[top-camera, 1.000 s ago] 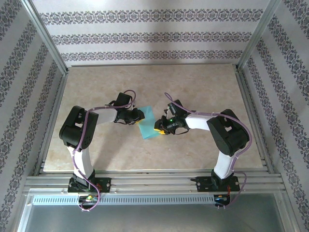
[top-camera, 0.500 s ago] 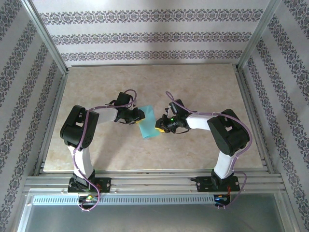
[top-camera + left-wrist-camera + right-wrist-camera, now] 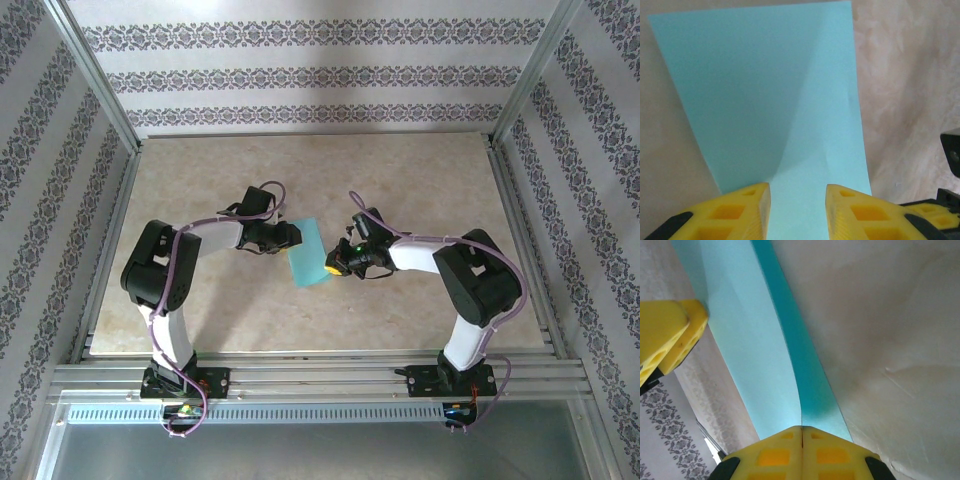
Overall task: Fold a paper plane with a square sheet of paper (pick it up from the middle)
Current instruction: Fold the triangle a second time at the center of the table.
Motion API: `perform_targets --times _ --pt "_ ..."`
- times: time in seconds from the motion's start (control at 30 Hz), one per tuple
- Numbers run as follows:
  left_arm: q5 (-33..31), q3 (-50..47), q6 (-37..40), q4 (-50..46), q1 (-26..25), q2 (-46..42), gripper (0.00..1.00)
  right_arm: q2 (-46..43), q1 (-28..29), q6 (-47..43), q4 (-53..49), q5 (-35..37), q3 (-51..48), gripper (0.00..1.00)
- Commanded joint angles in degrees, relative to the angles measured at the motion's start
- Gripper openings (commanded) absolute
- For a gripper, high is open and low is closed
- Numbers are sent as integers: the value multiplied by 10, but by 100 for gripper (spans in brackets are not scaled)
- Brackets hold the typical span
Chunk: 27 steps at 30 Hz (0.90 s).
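The square sheet of paper (image 3: 305,254) is turquoise-blue and sits mid-table between my two grippers. My right gripper (image 3: 334,265) is shut on the sheet's near right edge. In the right wrist view the jaws (image 3: 801,432) meet on the paper (image 3: 750,340), which bends up along a ridge running away from them. My left gripper (image 3: 291,238) is at the sheet's left edge. In the left wrist view its yellow fingers (image 3: 797,205) stand apart over the paper (image 3: 765,90), open, with the sheet curving between them.
The beige table (image 3: 320,180) is boxed in by an aluminium frame (image 3: 110,110) and patterned walls. The left gripper's yellow finger (image 3: 670,335) shows beside the sheet in the right wrist view. Part of the right gripper (image 3: 950,200) shows at the lower right of the left wrist view.
The right gripper's jaws have shut on the sheet's edge. The left gripper's jaws have spread a little. Both arms and the sheet have barely shifted.
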Motion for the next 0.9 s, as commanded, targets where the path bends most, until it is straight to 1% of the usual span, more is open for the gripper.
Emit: perform_targets --times 0.0,0.2,0.27,0.4,0.53,0.7,0.8,0.87 --pt "-16 1 51 -38 -21 -40 37 -28 3 34 5 28 -20 0" --pt "-30 -22 83 -33 -50 -71 40 -47 6 58 -1 35 -37 0" --pt "-16 -31 82 -19 -54 -77 40 -46 9 60 -4 32 -37 0" --pt "3 -32 82 -11 -60 -59 40 -37 17 75 -6 32 -30 0" --pt "0 -36 84 -3 -61 -51 38 -29 24 93 -1 39 -20 0" --pt "-16 -39 114 -18 -70 -56 38 -18 24 104 -1 48 -3 0" --pt "-37 -55 150 -17 -97 -86 41 -15 22 114 -1 47 5 1" --pt "-69 -64 181 -19 -121 -105 43 -14 20 122 -1 43 9 2"
